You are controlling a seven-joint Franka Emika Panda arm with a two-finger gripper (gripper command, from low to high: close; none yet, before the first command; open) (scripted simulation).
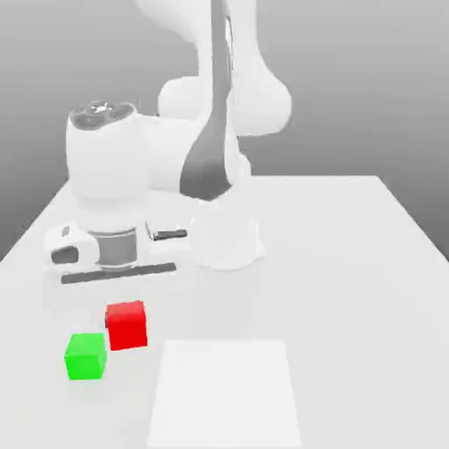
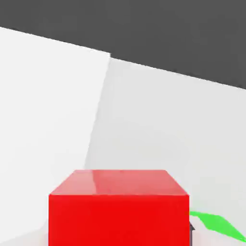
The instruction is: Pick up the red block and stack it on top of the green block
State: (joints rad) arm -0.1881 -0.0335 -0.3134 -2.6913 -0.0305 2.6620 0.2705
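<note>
Gripper (image 1: 125,289) pinched tight on the red block (image 1: 126,324), fingers clamped on its sides so it rides w/ the hand, looks slightly off the table (image 1: 351,263). Green block (image 1: 86,355) sits just beside it, toward exterior view's left & nearer cam. Pale square patch (image 1: 224,395) lies to the right. Next: carry over green, prob.

the red block (image 1: 126,325) has smooth, plain faces, its top carrying a faint sheen in the hand view. the green block (image 1: 86,356) looks equally smooth and matt. the arm (image 1: 131,167) has a smooth white plastic-looking shell with dark grey trim. the table (image 1: 351,263) is flat, pale and matt.
</note>
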